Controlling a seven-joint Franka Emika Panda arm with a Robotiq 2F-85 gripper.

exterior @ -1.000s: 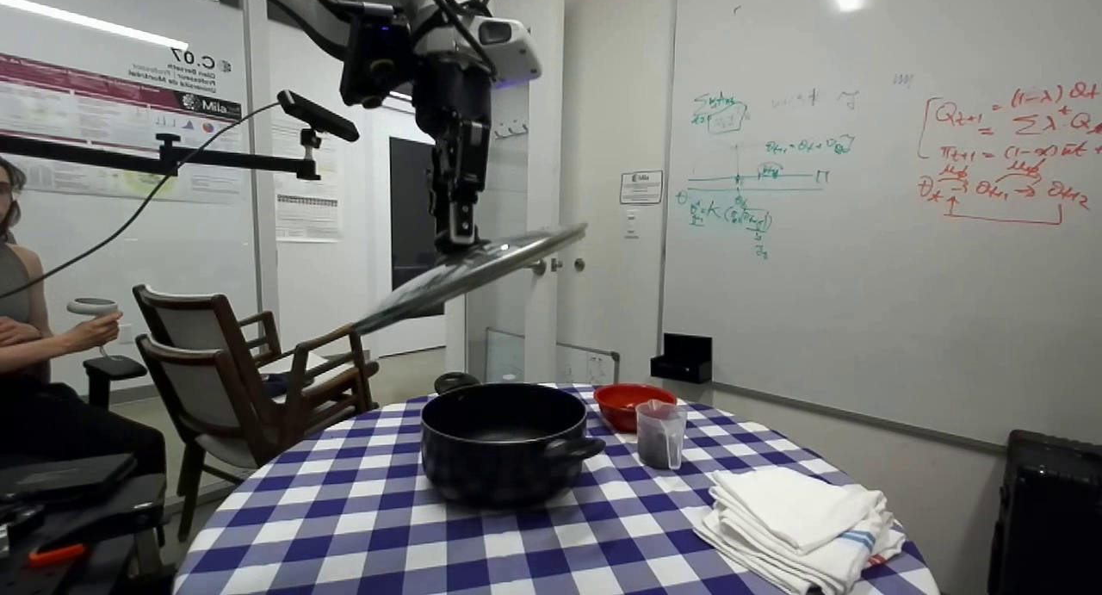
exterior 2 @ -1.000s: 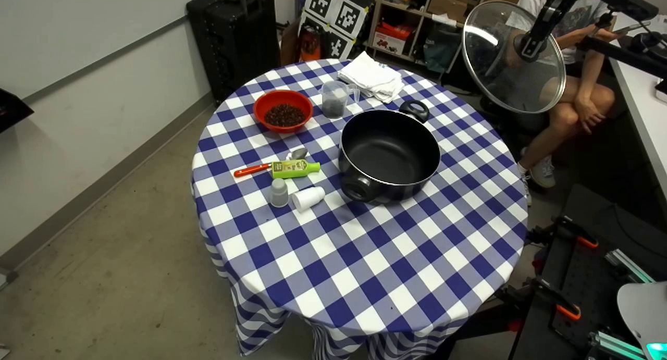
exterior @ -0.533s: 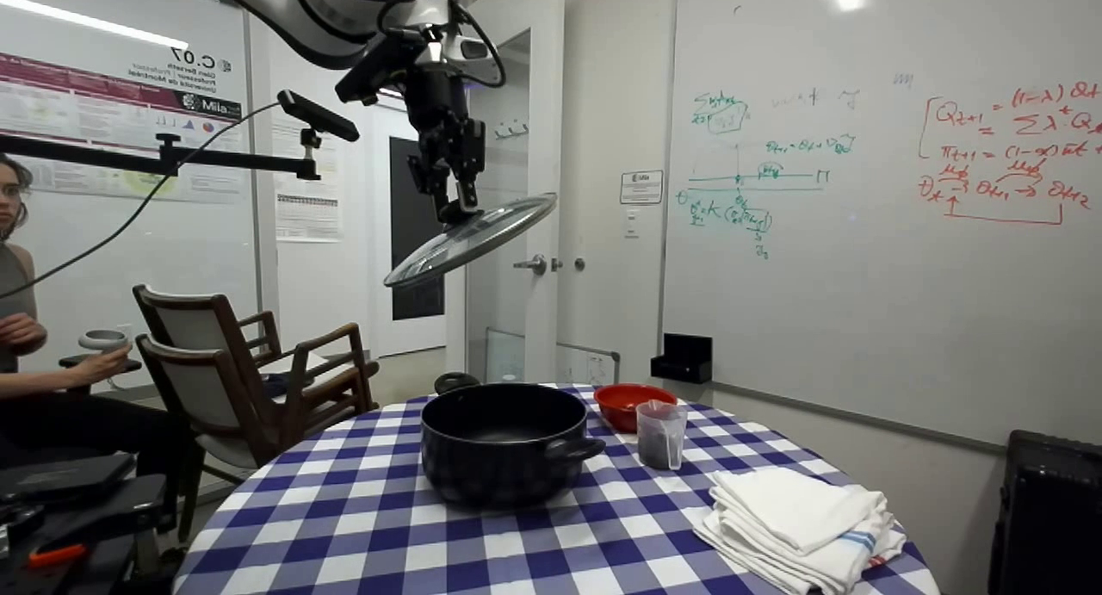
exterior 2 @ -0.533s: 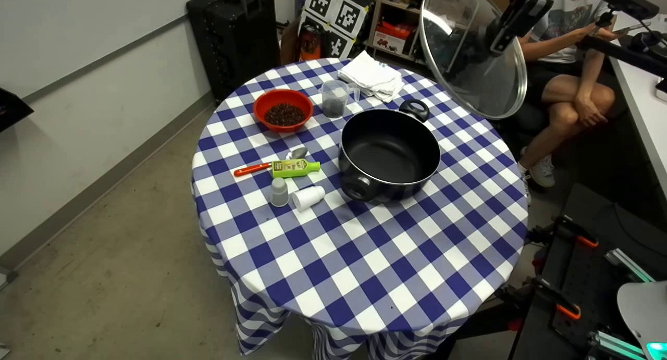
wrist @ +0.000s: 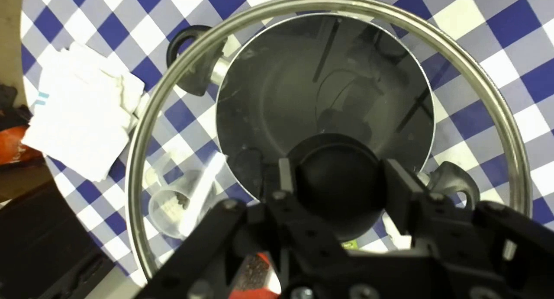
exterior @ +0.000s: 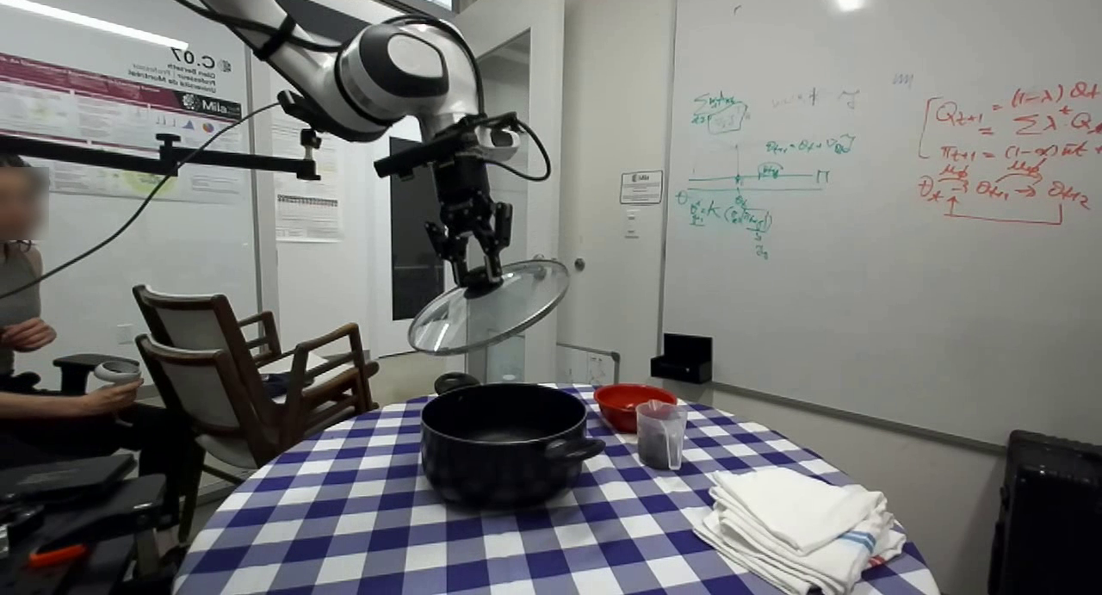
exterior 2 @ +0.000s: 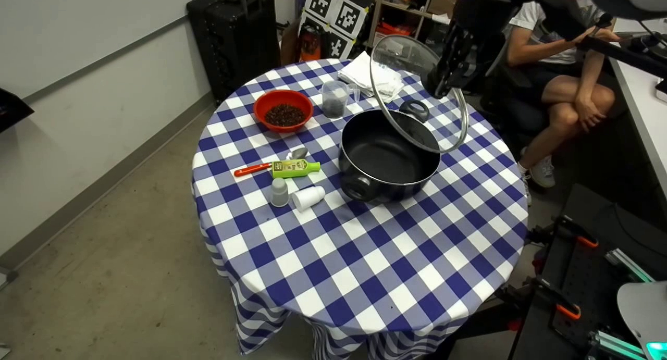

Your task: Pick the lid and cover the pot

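The transparent glass lid (exterior: 529,302) is held in the air, tilted, above the black pot (exterior: 504,461). My gripper (exterior: 479,276) is shut on the lid's dark knob. In an exterior view, the lid (exterior 2: 384,107) overlaps the pot's far right side, and the pot (exterior 2: 385,154) stands uncovered on the table. In the wrist view, my gripper (wrist: 339,180) has a finger on each side of the knob, and the lid's metal rim (wrist: 491,80) surrounds the pot (wrist: 277,100), which shows through the glass. The lid and pot are apart.
A red bowl (exterior 2: 283,111) and a clear measuring cup (exterior 2: 334,100) stand beside the pot, with folded white towels (exterior 2: 370,76) behind. A green bottle (exterior 2: 293,168), an orange-handled utensil (exterior 2: 252,170), a grey shaker (exterior 2: 279,193) and a white cup (exterior 2: 308,198) lie near the pot's handle.
My gripper has carried the lid down and over toward the pot. In an exterior view the lid has moved left and now overlaps the pot's edge. The pot has not moved.
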